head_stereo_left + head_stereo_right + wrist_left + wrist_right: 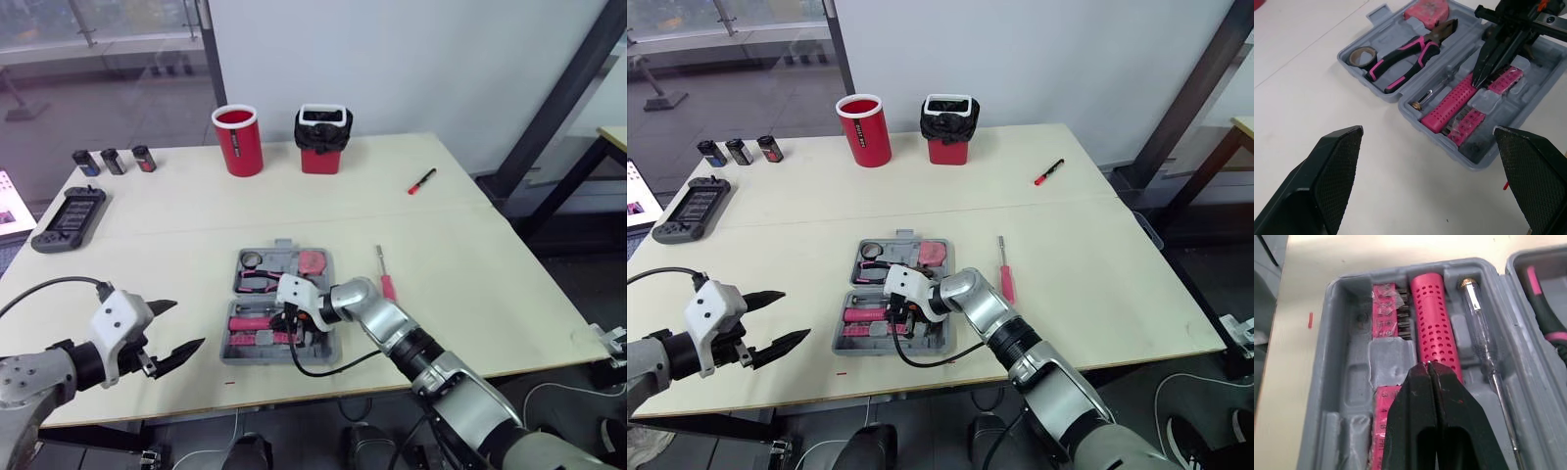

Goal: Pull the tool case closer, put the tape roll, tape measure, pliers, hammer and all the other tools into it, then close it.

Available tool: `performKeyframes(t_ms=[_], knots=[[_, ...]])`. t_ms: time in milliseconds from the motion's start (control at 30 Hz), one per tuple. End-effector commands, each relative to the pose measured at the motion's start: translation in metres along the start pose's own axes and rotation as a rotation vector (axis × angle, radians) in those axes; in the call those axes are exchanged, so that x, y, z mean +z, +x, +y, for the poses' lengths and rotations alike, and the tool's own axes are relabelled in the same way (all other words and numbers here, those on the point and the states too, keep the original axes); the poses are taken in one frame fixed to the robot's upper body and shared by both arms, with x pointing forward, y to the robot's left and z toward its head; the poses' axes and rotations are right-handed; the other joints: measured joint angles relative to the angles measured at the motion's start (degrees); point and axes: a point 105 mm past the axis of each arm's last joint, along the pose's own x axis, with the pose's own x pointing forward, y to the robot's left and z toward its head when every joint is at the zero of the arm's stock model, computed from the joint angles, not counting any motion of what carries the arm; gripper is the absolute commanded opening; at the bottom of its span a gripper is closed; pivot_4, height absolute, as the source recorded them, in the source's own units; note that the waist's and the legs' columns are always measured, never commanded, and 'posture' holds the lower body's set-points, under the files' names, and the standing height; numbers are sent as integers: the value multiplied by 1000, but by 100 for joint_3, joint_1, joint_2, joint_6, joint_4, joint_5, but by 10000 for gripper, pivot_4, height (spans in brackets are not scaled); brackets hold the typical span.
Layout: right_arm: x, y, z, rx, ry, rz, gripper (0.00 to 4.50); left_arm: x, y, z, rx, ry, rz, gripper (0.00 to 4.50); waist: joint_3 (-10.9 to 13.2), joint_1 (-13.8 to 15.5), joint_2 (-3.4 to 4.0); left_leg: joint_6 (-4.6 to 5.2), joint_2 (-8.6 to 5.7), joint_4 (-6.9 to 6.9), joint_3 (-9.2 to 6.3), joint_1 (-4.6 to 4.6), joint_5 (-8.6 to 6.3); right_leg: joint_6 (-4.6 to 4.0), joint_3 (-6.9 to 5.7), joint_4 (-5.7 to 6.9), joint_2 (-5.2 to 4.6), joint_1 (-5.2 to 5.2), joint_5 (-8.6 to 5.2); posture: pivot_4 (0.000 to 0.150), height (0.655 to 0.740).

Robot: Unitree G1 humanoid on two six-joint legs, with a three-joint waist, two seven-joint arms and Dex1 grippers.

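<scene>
The grey tool case (235, 354) lies open near the table's front edge. Its far half holds a tape roll (1362, 55), pink-handled pliers (1405, 56) and a pink tape measure (1427, 10). The near half holds a pink perforated handle (1435, 328), a clear tester screwdriver (1484, 352) and pink bit strips. My right gripper (1428, 364) is over the near half, fingers shut with nothing between them, tips at the pink handle. My left gripper (186, 325) hangs open above the table, left of the case. A red-handled screwdriver (386, 279) lies on the table right of the case.
At the back stand a red cup (237, 140) and a small red bin with a black bag (323, 139). A red marker (422, 181) lies back right. A grey game controller (69, 217) and three small cans (115, 161) sit far left.
</scene>
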Motion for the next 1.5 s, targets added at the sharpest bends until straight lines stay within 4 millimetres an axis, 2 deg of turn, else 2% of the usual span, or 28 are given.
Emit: performKeyframes(t_ms=[33, 100, 167, 267, 367, 433, 500, 533, 600, 633, 767, 800, 833, 967, 1100, 1233, 1367, 1500], knots=[[-46, 2, 4, -10, 152, 135, 680, 7, -1, 4, 3, 31, -8, 45000, -21, -1, 0, 0, 0, -2, 0, 1, 0, 0, 0, 0, 0, 0, -1, 1500, 7400], [-26, 0, 4, 10, 156, 27, 680, 7, -1, 3, 3, 28, -10, 45000, -22, -1, 0, 0, 0, -6, 0, 1, 0, -3, 0, -1, -1, -1, -3, 1500, 7400], [-3, -7, 1, 7, 81, -94, 680, 8, -1, 5, 15, 10, -27, 45000, -20, -2, -2, 0, 0, -8, 0, -3, 0, -7, 0, -1, -1, -3, -1, 1500, 7400], [33, -35, -16, -134, -66, -316, 680, 5, -3, 22, 117, -1, -52, 45000, -5, 5, 8, 0, 0, -11, 0, -15, 0, -7, 0, 0, 0, -16, -1, 1500, 7400], [36, -69, -25, -169, -74, -390, 680, -10, -3, 30, 168, 3, -15, 45000, 3, -1, 3, 1, 0, -11, 1, -23, 1, -5, 0, 3, 1, -24, -1, 1500, 7400], [30, -97, -33, -194, -65, -410, 680, -18, -8, 36, 173, -9, -13, 45000, 3, 2, 3, 1, 0, -11, 1, -23, 1, -4, 0, 1, 1, -23, -2, 1500, 7400], [24, -126, -48, -315, -33, -472, 5918, -17, -18, 45, 209, -31, -81, 45000, 3, 5, 0, 1, -1, -13, 3, -23, 1, -2, 1, -2, 0, -22, -5, 1500, 7400], [14, -141, -54, -386, -28, -483, 8442, -18, -24, 53, 258, -46, -110, 45000, 4, 8, -3, 1, 0, -16, 2, -24, 1, -3, 0, -2, 1, -24, -6, 1500, 7400], [-9, -167, -58, -493, -22, -473, 18043, -27, -34, 64, 336, -63, -124, 45000, 3, 59, -4, 1, 0, -21, 2, -24, 0, -6, 0, -2, 1, -25, -12, 1500, 7400], [-23, -182, -60, -558, 0, -463, 24145, -34, -40, 67, 365, -79, -130, 45000, 3, 71, -5, 1, 0, -23, 2, -24, 0, -6, 0, -3, 1, -25, -15, 1500, 7400], [-80, -229, -56, -764, 75, -417, 42832, -63, -62, 68, 459, -149, -142, 45000, 5, 117, -3, 1, -2, -23, 12, -26, -1, 0, 2, -8, -5, -24, -21, 1500, 7400], [-96, -241, -52, -820, 100, -401, 44887, -72, -70, 69, 492, -168, -140, 45000, 6, 113, -4, 1, -3, -23, 13, -28, -2, 0, 2, -10, -7, -24, -21, 1500, 7400], [-115, -249, -44, -851, 113, -361, 44887, -81, -80, 69, 528, -198, -141, 45000, 7, 109, -7, 1, -3, -23, 14, -28, -2, 0, 2, -12, -7, -25, -21, 1500, 7400], [-158, -280, -24, -1008, 222, -354, 44887, -112, -114, 65, 643, -263, -103, 45000, 8, 98, -19, 1, -1, -21, 13, -20, -2, 14, 2, -9, -7, -25, -33, 1500, 7400], [-177, -291, -15, -1068, 299, -368, 44887, -133, -136, 60, 723, -304, -68, 45000, 10, 50, -16, -15, -5, -11, 24, -13, -12, 14, -2, -22, -33, -26, -33, 1500, 7400], [-176, -291, -19, -1061, 305, -371, 44887, -137, -143, 61, 750, -317, -77, 45000, 9, -30, -16, -23, -7, -16, 19, -15, -17, 12, -26, -93, -50, -23, -31, 1500, 7400], [-168, -288, -29, -1049, 298, -374, 44887, -133, -136, 63, 738, -301, -87, 45000, 8, -23, -17, -19, -16, -16, 40, -22, -14, -2, -18, -104, -65, -1, -22, 1500, 7400], [-148, -270, -41, -972, 234, -307, 44887, -110, -100, 52, 523, -272, -95, 45000, 9, -9, -17, -18, -14, -30, 36, -21, -15, -17, -19, -78, -56, -12, -9, 1500, 7400]])
